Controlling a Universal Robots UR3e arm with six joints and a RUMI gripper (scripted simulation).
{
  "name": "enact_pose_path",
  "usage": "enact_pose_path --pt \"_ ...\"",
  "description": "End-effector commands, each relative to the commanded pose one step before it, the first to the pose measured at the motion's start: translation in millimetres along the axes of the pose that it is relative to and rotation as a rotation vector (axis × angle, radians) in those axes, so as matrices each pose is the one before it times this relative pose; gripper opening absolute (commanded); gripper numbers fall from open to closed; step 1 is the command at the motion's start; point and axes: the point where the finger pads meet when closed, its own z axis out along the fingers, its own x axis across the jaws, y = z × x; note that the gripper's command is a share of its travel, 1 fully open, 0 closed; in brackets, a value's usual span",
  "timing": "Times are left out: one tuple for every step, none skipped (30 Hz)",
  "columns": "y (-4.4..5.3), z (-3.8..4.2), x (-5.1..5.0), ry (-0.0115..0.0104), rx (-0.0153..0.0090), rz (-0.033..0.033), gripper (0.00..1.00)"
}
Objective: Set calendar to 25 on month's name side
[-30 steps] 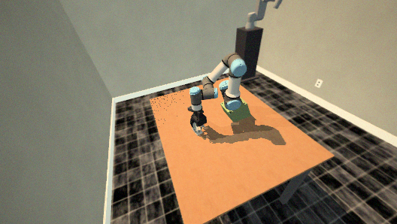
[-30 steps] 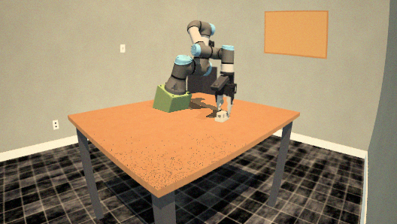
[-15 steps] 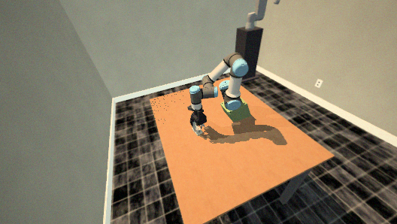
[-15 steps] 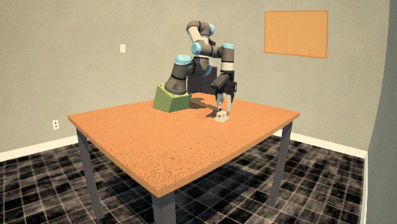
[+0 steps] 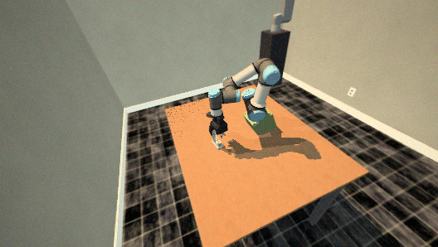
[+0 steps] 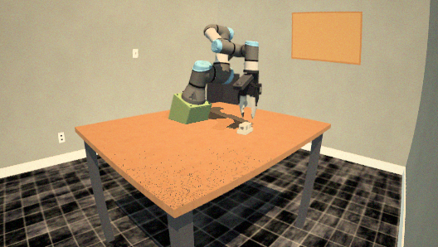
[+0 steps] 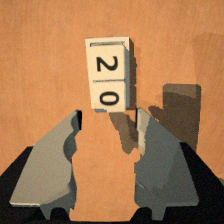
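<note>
- In the top view I see the calendar (image 5: 218, 145) (image 6: 245, 128) (image 7: 107, 80) on the table (image 5: 257, 195) (image 6: 137, 141) (image 7: 40, 60), with the claw (image 5: 219, 136) (image 6: 248, 116) (image 7: 108, 110) reaching down beside it. At this size I can't read any digit.
- In the exterior view the fingertips stand above table level, behind and over the calendar. I judge that height useful: I can turn or shift the claw without knocking the cubes. The calendar rests on the table by its own base, so nothing needs to steady it.
- In the wrist view the claw is part-way open and grasping nothing; table shows between its fingers. The narrow gap probably suits coming down around one small cube without hitting its neighbour.
- The same view shows the tray (image 7: 89, 60) carrying both cubes side by side, with a 2 (image 7: 106, 64) and a 0 (image 7: 108, 98) on their upward faces. Those are tops, so they don't tell me what the month side reads; I can't see that side well enough to call the date.
- Both cubes look seated, held in line by the tray. Before another grip I'd want the front digits confirmed, since a cube turned wrongly could leave its digit sideways.

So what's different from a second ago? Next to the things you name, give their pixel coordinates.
The arm (image 5: 261, 94) (image 6: 251, 54) has risen, lifting the jaws off the calendar (image 5: 217, 145) (image 6: 245, 131) (image 7: 109, 80) to hover above it. They're parted with nothing between them; I can't tell whether they held a cube earlier. The calendar's spot on the table (image 5: 265, 186) (image 6: 174, 153) looks unchanged.
</note>
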Motion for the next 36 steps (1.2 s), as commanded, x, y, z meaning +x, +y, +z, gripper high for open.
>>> enact_pose_path --pt "-0.372 -16.422 -0.22 -0.00074 -0.00341 -0.00055 0.29" --pt "0.004 -3.301 0.01 0.0 0.0 0.0 0.29" --pt "0.002 -3.205 0.0 0.0 0.0 0.0 0.29" --pt "0.0 0.0 0.0 0.0 0.0 0.0 0.29" --pt "0.0 0.0 0.0 0.0 0.0 0.0 0.29" --pt "-0.006 -3.087 -0.01 0.0 0.0 0.0 0.29" --pt "0.01 -2.939 0.01 0.0 0.0 0.0 0.29" --pt "-0.01 -2.782 -0.01 0.0 0.0 0.0 0.29" --pt "0.006 -2.595 0.01 0.0 0.0 0.0 0.29" --pt "-0.006 -2.4 -0.01 0.0 0.0 0.0 0.29" --pt "0.01 -2.182 0.01 0.0 0.0 0.0 0.29" --pt "-0.01 -1.966 -0.01 0.0 0.0 0.0 0.29" --pt "0.004 -1.731 0.0 0.0 0.0 0.0 0.29" --pt "0.005 -1.492 0.01 0.0 0.0 0.0 0.29" --pt "-0.007 -1.252 -0.01 0.0 0.0 0.0 0.29" --pt "-0.001 -1.025 0.0 0.0 0.0 0.0 0.29" --pt "0.002 -0.809 0.0 0.0 0.0 0.0 0.29" --pt "0.003 -0.607 0.0 0.0 0.0 0.0 0.29" --pt "0.003 -0.426 0.0 0.0 0.0 0.0 0.29" --pt "0.002 -0.27 0.0 0.0 0.0 0.0 0.29" --pt "0.0 0.0 0.0 0.0 0.0 0.0 0.29" --pt "0.0 0.0 0.0 0.0 0.0 0.0 0.29" --pt "0.001 -0.145 0.0 0.0 0.0 0.0 0.29" --pt "0.001 -0.056 0.0 0.0 0.0 0.0 0.29" --pt "0.0 -0.008 0.0 0.0 0.0 0.0 0.29" --pt "0.0 0.0 0.0 0.0 0.0 0.0 1.0" --pt "0.0 0.0 0.0 0.0 0.0 0.0 1.0" --pt "0.0 0.0 0.0 0.0 0.0 0.0 1.0" --pt "0.0 0.0 0.0 0.0 0.0 0.0 1.0" --pt "0.0 0.0 0.0 0.0 0.0 0.0 1.0" --pt "0.0 0.0 0.0 0.0 0.0 0.0 1.0" --pt "0.0 0.0 0.0 0.0 0.0 0.0 1.0" --pt "0.0 0.0 0.0 0.0 0.0 0.0 1.0" --pt "0.0 0.0 0.0 0.0 0.0 0.0 1.0" --pt "0.0 0.0 0.0 0.0 0.0 0.0 1.0" --pt "0.0 0.0 0.0 0.0 0.0 0.0 1.0"
